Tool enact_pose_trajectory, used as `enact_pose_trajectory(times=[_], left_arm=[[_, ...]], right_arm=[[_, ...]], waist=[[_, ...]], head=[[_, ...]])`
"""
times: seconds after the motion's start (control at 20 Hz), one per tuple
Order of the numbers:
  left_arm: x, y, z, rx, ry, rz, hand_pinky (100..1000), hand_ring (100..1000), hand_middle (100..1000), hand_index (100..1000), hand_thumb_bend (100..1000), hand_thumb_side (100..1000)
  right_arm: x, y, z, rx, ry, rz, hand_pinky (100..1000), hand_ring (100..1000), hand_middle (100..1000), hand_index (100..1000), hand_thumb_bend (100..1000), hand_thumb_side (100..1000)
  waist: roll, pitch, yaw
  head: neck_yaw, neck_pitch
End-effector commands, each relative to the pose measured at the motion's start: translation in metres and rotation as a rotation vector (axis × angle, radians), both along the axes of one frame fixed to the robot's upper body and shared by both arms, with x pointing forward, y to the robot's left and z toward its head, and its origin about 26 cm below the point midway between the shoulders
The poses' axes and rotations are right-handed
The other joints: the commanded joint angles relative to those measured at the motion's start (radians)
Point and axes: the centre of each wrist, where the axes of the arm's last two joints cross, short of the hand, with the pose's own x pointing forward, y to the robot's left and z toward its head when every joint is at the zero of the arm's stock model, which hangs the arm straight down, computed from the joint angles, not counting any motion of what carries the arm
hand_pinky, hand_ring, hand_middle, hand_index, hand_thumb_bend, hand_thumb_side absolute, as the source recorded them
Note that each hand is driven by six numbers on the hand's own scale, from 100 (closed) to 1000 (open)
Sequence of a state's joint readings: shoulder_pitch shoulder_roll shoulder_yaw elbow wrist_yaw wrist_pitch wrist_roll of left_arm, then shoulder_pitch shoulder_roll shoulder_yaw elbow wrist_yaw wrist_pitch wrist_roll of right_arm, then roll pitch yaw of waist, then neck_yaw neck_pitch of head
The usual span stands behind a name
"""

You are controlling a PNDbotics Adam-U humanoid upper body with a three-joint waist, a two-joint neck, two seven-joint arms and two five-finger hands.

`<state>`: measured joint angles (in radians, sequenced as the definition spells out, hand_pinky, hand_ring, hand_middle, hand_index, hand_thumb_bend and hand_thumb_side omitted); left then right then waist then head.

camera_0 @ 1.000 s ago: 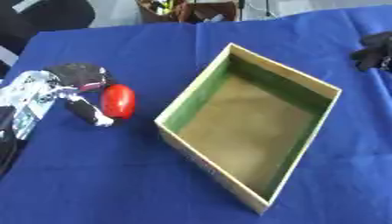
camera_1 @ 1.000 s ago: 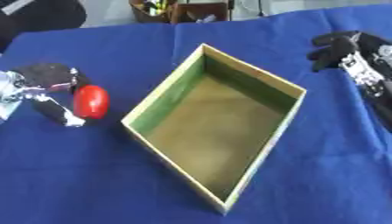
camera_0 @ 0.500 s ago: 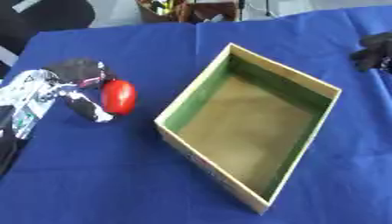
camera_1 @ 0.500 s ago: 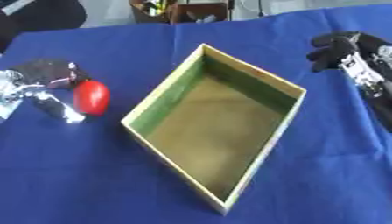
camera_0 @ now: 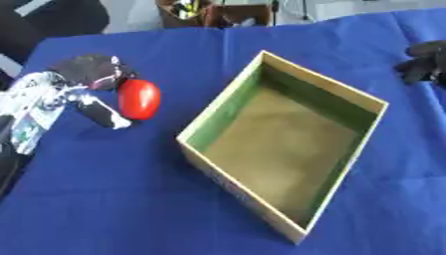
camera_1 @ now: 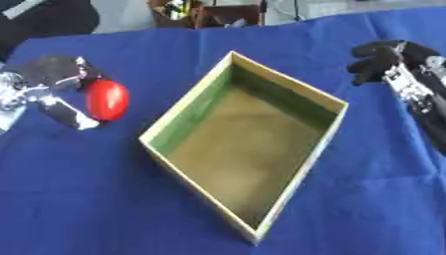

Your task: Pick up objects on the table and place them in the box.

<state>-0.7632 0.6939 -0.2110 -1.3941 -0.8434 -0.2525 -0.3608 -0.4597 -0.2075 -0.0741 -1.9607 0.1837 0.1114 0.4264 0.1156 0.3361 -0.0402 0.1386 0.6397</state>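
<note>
The left hand [camera_0: 83, 87] curls round the red object [camera_0: 139, 98], left of the empty box [camera_0: 283, 144] on the blue cloth [camera_0: 104, 199]; the right hand [camera_1: 392, 62] rests curled, holding nothing. Best to lift clear of the near wall, then release well inside.

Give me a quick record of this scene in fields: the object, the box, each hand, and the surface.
object: red object, held just above the cloth left of the box
box: open wooden box with green inner walls, nothing inside
left hand: left hand, fingers curled round the red object
right hand: right hand, right of the box, fingers curled, holding nothing
surface: blue cloth
</note>
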Motion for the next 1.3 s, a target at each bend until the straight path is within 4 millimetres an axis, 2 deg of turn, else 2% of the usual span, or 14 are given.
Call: enact_pose_trajectory(times=[0.05, 0.25, 0.5, 0.8, 1.05, 1.3], left_arm=[[-0.011, -0.006, 0.036, -0.012, -0.081, -0.031, 153, 411, 381, 542, 100, 355], [-0.018, -0.028, 0.056, -0.019, -0.109, -0.106, 140, 400, 369, 528, 100, 353], [-0.022, -0.036, 0.062, -0.023, -0.113, -0.130, 121, 384, 355, 513, 100, 349], [-0.027, -0.103, 0.088, -0.071, -0.146, -0.353, 116, 382, 351, 510, 100, 341], [-0.021, -0.142, 0.080, -0.069, -0.088, -0.423, 115, 383, 350, 509, 100, 332], [-0.017, -0.180, 0.062, -0.049, -0.045, -0.470, 118, 386, 347, 508, 100, 338]], right_arm=[[-0.003, -0.001, 0.006, -0.005, -0.020, -0.004, 773, 765, 497, 772, 100, 804], [-0.003, -0.001, 0.004, -0.003, -0.013, -0.003, 773, 765, 497, 772, 100, 804], [-0.004, 0.000, 0.003, -0.003, -0.008, 0.001, 773, 766, 496, 773, 100, 802], [-0.006, 0.000, 0.006, 0.021, -0.022, -0.012, 771, 764, 497, 772, 100, 799], [-0.007, 0.001, 0.011, 0.052, -0.047, -0.024, 770, 763, 497, 771, 100, 797], [-0.007, 0.001, 0.012, 0.061, -0.054, -0.033, 770, 763, 497, 771, 100, 798]], waist=[[-0.001, -0.030, 0.004], [0.004, -0.038, 0.003], [0.008, -0.042, -0.001], [0.014, -0.050, -0.009], [0.010, -0.049, -0.012], [0.011, -0.044, -0.011]], head=[[0.002, 0.005], [0.003, 0.009], [0.010, 0.013], [0.016, 0.018], [0.018, 0.016], [0.018, 0.015]])
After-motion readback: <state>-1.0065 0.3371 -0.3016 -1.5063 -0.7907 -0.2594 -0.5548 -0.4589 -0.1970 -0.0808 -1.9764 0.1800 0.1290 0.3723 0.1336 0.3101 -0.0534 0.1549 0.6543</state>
